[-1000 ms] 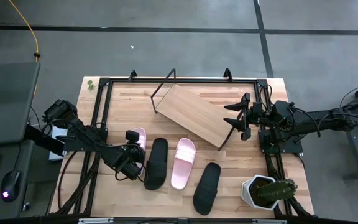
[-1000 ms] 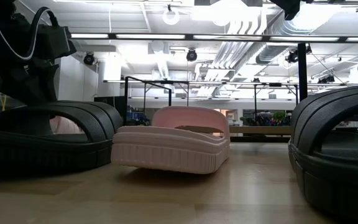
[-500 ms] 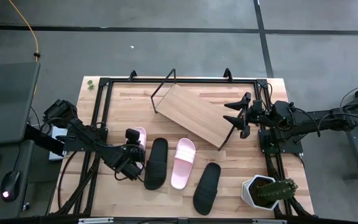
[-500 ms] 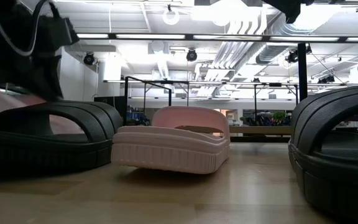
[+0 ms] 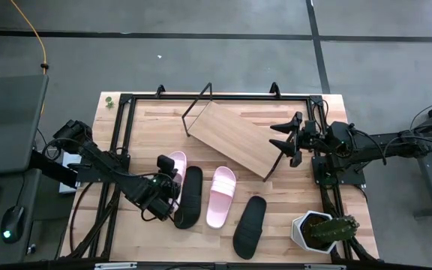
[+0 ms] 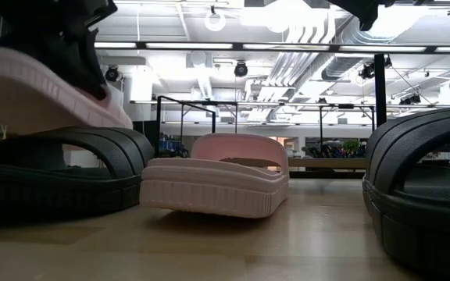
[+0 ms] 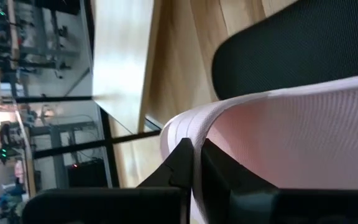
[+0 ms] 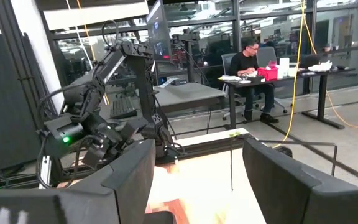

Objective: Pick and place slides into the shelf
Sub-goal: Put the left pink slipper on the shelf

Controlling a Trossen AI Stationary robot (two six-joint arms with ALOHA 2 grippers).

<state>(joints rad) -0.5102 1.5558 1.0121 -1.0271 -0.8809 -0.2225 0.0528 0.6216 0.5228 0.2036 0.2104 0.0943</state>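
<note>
Near the desk's left edge, your left tool (image 5: 167, 180) was clenched on the rim of one pale pink slide (image 5: 175, 161), its sole lifted clear of the black slide (image 5: 189, 196) beside it. You would have done well to raise it higher before swinging toward the shelf (image 5: 235, 140) at the desk's back, since the pinch sat on a thin edge and the slide could swing. Your right tool (image 5: 287, 140) waited released by the shelf's right end. Only the low view showed the pink slide (image 6: 30, 86) off the desk; only the left wrist view showed the fingers (image 7: 182, 165) nipping the rim. The other pink slide (image 5: 220, 196) and black slide (image 5: 250, 226) lay near the front edge.
</note>
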